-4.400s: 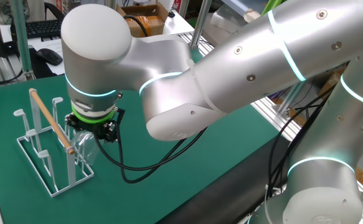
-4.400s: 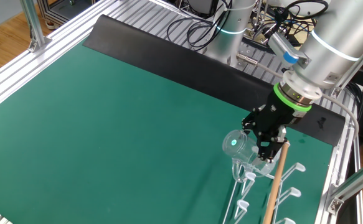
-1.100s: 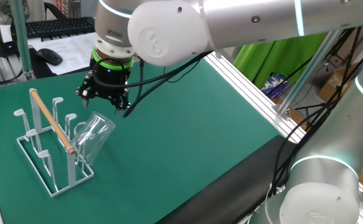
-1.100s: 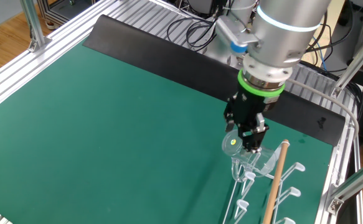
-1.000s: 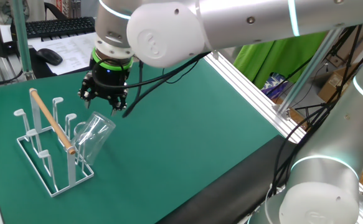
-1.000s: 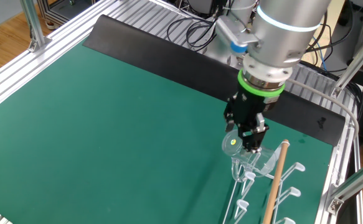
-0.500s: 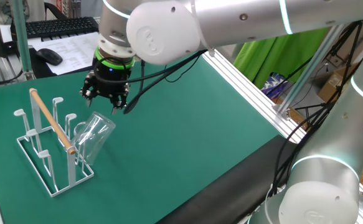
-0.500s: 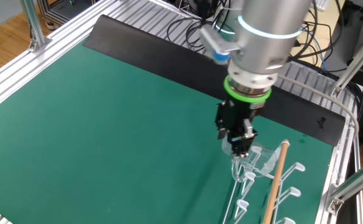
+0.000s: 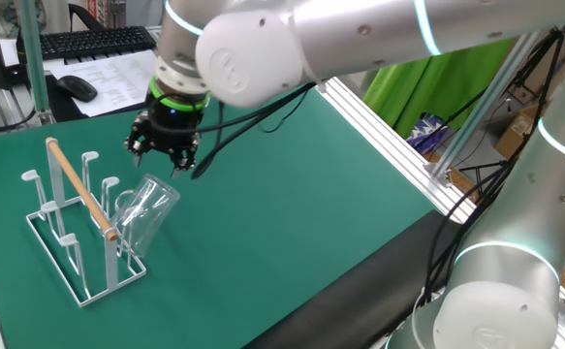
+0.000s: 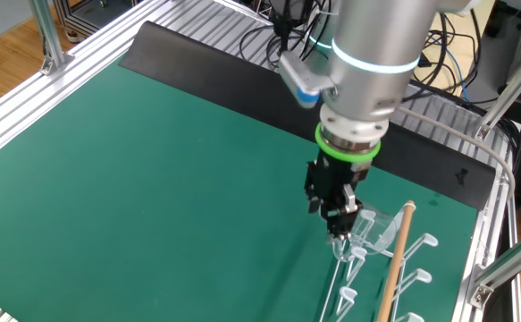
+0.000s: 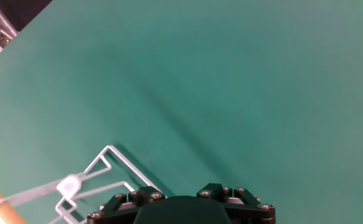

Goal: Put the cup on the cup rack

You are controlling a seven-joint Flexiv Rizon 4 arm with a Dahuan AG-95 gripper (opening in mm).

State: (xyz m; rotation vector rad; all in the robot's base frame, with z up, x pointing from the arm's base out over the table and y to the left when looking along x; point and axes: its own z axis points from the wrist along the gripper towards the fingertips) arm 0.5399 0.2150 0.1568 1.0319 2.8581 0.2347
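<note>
The clear glass cup [image 9: 147,207] hangs tilted over a front peg of the white wire cup rack [image 9: 57,254], beside the end of its wooden rod handle [image 9: 78,189]. My gripper [image 9: 164,161] hovers just above and behind the cup, apart from it, with its fingers spread and nothing between them. In the other fixed view the gripper [image 10: 335,211] is right beside the cup [image 10: 373,229] at the rack's far end. The hand view shows the hand's black base [image 11: 181,208], a corner of the rack [image 11: 108,152] and green mat; the cup is out of that view.
The green mat [image 9: 292,213] covers the table. An aluminium frame rail [image 9: 389,145] runs along its edge. A keyboard [image 9: 88,41], a mouse and papers lie beyond the far edge. Black cables hang from the arm near the gripper.
The cup stays tilted on the rack, free of the gripper. Over the last second the gripper has drifted sideways along the table, still low beside the cup.
</note>
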